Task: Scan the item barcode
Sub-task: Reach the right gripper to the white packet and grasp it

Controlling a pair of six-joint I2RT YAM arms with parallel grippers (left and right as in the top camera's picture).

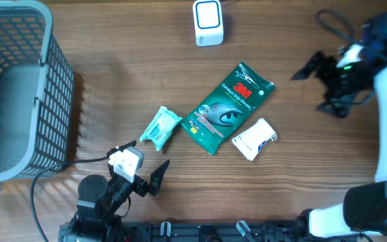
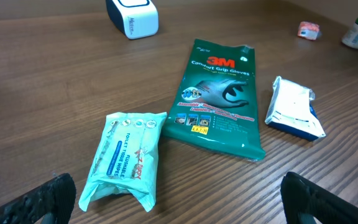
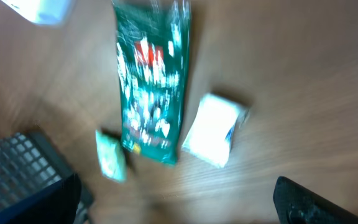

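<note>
3M glove pack lies flat mid-table between wipes pack and white packet, scanner well apart. Left gripper jaws wide apart; right gripper jaws apart too.

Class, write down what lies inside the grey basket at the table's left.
Inside the grey basket only its bare grey floor shows, with no item on it. Its left side runs out of the picture, so that part cannot be checked.
</note>
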